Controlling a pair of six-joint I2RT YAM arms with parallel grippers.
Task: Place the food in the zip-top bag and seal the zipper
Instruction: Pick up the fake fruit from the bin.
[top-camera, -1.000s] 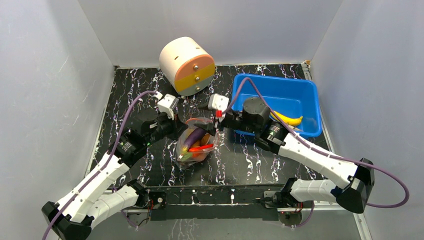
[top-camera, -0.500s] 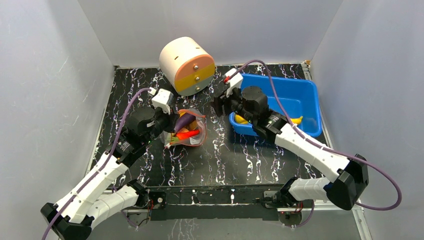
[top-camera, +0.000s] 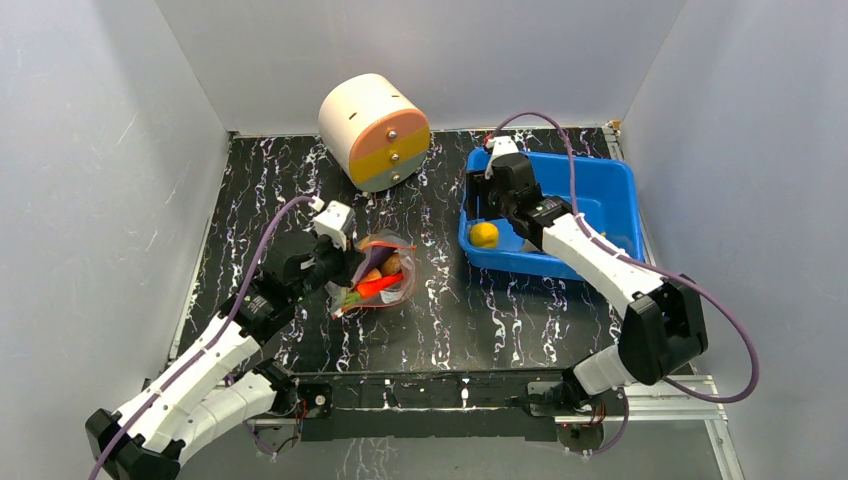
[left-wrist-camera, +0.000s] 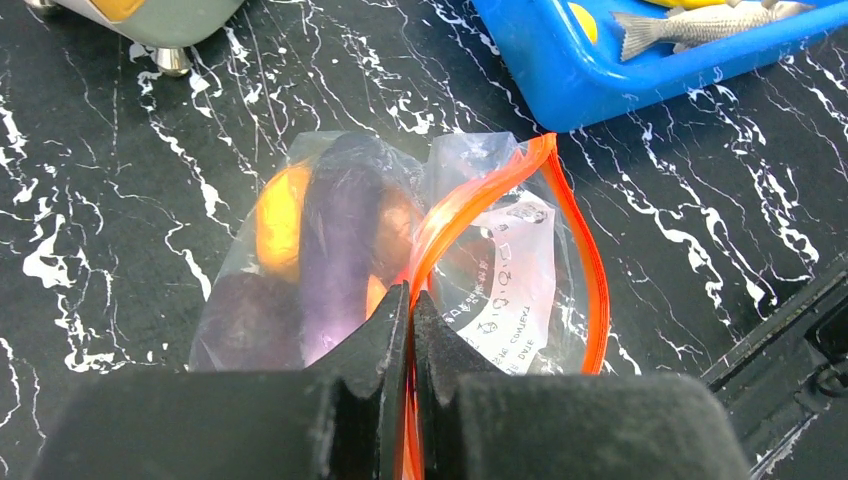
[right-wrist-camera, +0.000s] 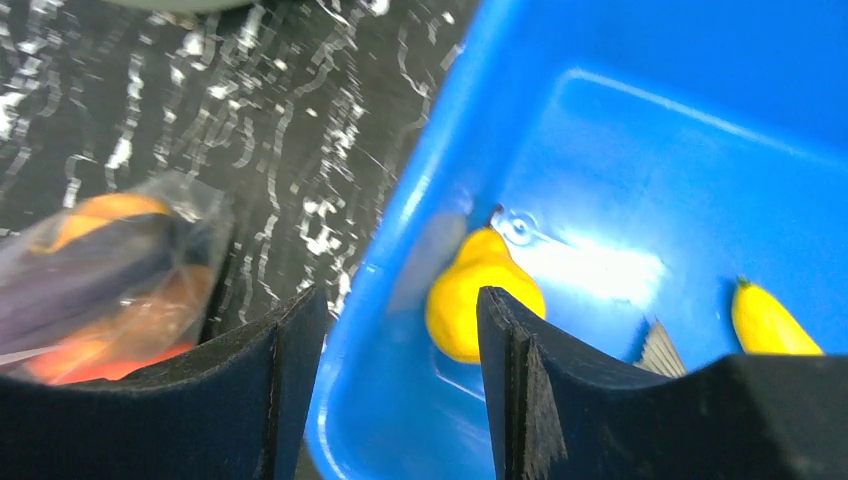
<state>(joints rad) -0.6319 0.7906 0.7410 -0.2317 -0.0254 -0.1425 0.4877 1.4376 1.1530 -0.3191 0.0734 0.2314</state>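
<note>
The left pincer (left-wrist-camera: 410, 296) is pressed together on the zipper (left-wrist-camera: 480, 190), pinching the red-orange strip at one end of the mouth. The zip-top bag (top-camera: 405, 262) lies on the tabletop (top-camera: 450, 310) left of centre. Its mouth gapes, and the strip stands in an open loop. Inside, the purple eggplant (left-wrist-camera: 340, 240) has its long axis running away from the left pincer, toward the rear of the tabletop.

The right pincer (right-wrist-camera: 400, 312) is spread above the blue bin (top-camera: 600, 175), with a yellow pear (right-wrist-camera: 482, 290) below the gap.

The tabletop is black with white veining, enclosed by plain grey walls. A cream-and-orange cylinder (top-camera: 373, 130) lies at the rear.

One second ago the right pincer was at the bag mouth, opposite the left; it is now over the bin.
</note>
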